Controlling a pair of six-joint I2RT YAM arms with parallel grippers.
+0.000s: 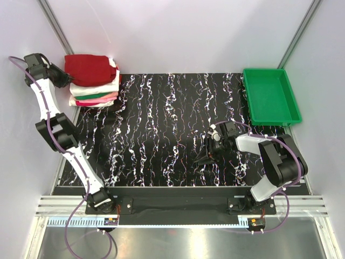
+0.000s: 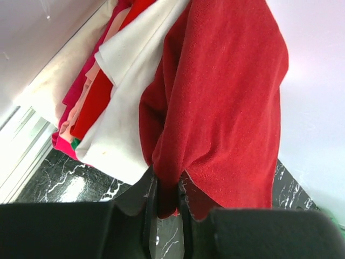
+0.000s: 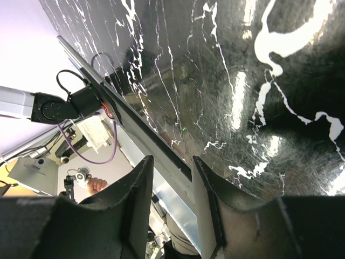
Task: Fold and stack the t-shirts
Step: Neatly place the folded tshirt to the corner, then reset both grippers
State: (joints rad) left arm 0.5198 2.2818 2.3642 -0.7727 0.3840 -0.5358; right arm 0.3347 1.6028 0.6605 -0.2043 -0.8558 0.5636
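Our left fingers (image 2: 151, 221) are closed on a bunched edge of the red shirt (image 2: 226, 97), with a fold of cloth pinched between them. That shirt lies on top of the pile (image 1: 96, 93) at the far left corner of the desk (image 1: 161, 135). It is draped over the white, pink and green folded shirts beneath it, and the edge we grip hangs down the pile's side. Our right fingers (image 3: 137, 199) stand narrowly parted with nothing between them, low over the desk toward its near right corner, well apart from the pile.

We judge the task to be near its end: we see no loose shirt on the desk, and every shirt in view is in that one pile. What seems left is to settle the red shirt squarely, let go, and draw the left arm back without dragging cloth along. The gripped edge looks rumpled and may want tidying.

A green tray (image 1: 271, 97) sits at the far right corner, out of our way. The side wall stands close beside the pile, leaving our left arm little room.
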